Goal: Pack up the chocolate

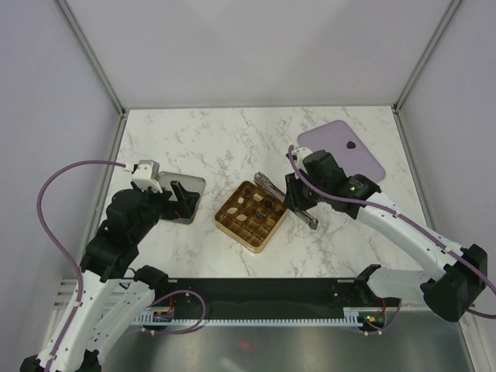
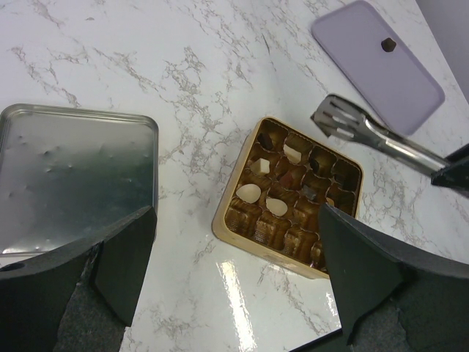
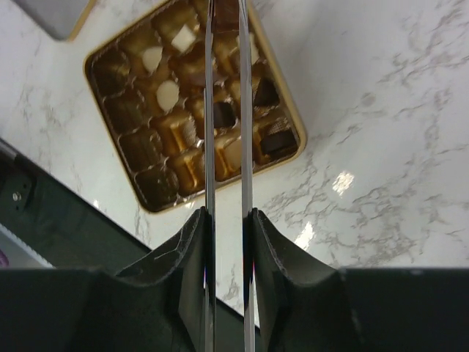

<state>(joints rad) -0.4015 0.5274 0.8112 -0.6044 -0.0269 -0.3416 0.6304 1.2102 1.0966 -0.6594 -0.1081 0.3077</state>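
**A:** What is lying in the square gold gridded tray (image 3: 137, 143)?

**B:** Chocolate (image 3: 168, 94) is sitting in several of its cells. Cream-white pieces are lying toward one side and dark brown ones toward the other, with bare gold cells around them. One more dark brown piece (image 2: 387, 45) is lying alone on the flat lilac board (image 2: 366, 70). That board is at the far right of the white marbled bench (image 1: 232, 147), well apart from the tray.

**A:** And the other container?

**B:** A shallow silver metal lid (image 2: 73, 176) is lying to the left of the tray, its dimpled face turned up.

**A:** What are the hands doing?

**B:** The left hand (image 2: 238, 213) is hovering over the lid with its fingers spread wide, gripping nothing. The right hand (image 3: 227, 216) is clamping a pair of steel tongs (image 2: 344, 121).

**A:** Are the views telling you different things?

**B:** Yes. The right wrist view is showing the two tong arms edge-on, pinched between the fingers and running across the tray, but the frame is cutting off their tips. The left wrist view is showing those slotted tips hanging just beside the tray's far edge. It is also showing the lone piece on the board. The overhead view is showing both arms at once.
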